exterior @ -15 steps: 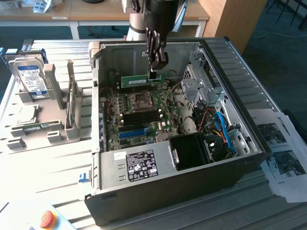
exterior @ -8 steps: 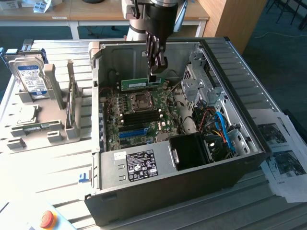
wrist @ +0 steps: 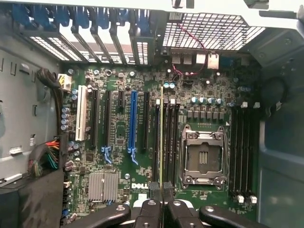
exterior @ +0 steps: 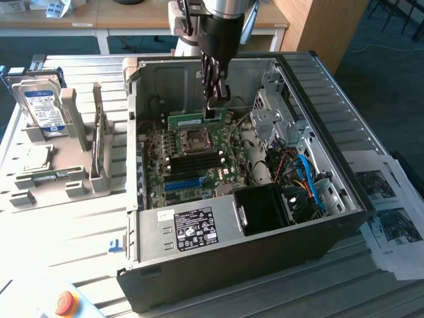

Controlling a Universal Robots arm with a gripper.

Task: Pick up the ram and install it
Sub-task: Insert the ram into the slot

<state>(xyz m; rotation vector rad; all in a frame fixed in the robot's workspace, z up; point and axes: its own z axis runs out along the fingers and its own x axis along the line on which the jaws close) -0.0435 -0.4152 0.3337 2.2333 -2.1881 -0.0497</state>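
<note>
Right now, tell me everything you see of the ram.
The ram is a long, narrow green board with a pale label strip. It stands on edge, level, clamped near one end by the shut gripper, above the motherboard inside the open computer case. In the wrist view it is edge-on, parallel to the memory slots.

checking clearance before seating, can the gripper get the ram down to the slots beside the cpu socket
Probably yes. The gripper, shut on the ram, hangs inside the open case over the motherboard; the slots beside the CPU socket look empty, with no cable across them.
</note>
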